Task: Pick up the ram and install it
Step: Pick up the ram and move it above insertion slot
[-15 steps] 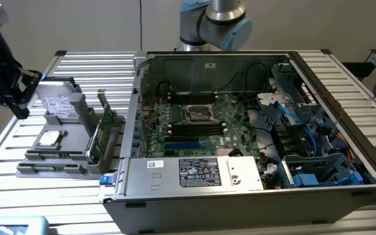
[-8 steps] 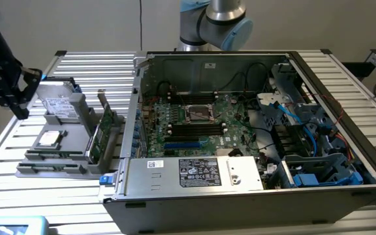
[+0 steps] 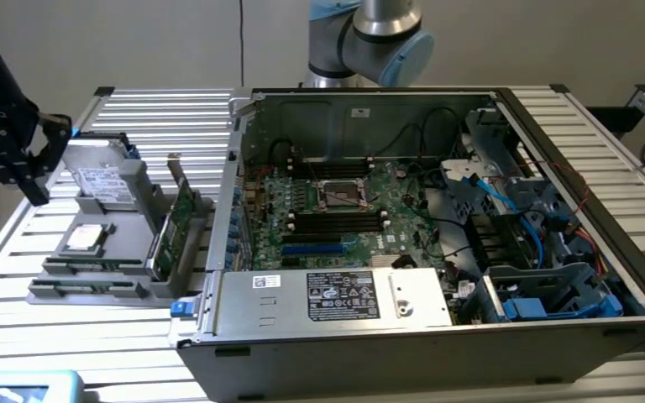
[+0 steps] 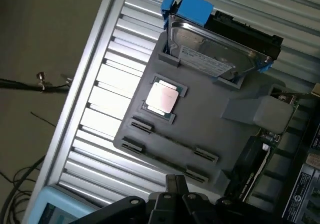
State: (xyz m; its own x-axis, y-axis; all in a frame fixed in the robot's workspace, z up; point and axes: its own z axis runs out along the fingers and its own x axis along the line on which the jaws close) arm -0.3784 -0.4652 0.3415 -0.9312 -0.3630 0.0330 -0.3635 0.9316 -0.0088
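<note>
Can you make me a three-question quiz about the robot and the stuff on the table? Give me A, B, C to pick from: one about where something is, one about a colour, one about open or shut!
1. The gripper has its fingers:
A. wide open
B. shut
C. half open

2. The bracket at the end of the hard drive is:
A. red
B. blue
C. yellow

3. The silver chip lies:
A. on the grey tray
B. on top of the hard drive
C. in the gripper

Answers:
1 B, because the fingertips meet with nothing between them in the wrist view.
2 B, because it is bright blue against the silver drive.
3 A, because it rests in a square seat on the tray, beside the drive.
</note>
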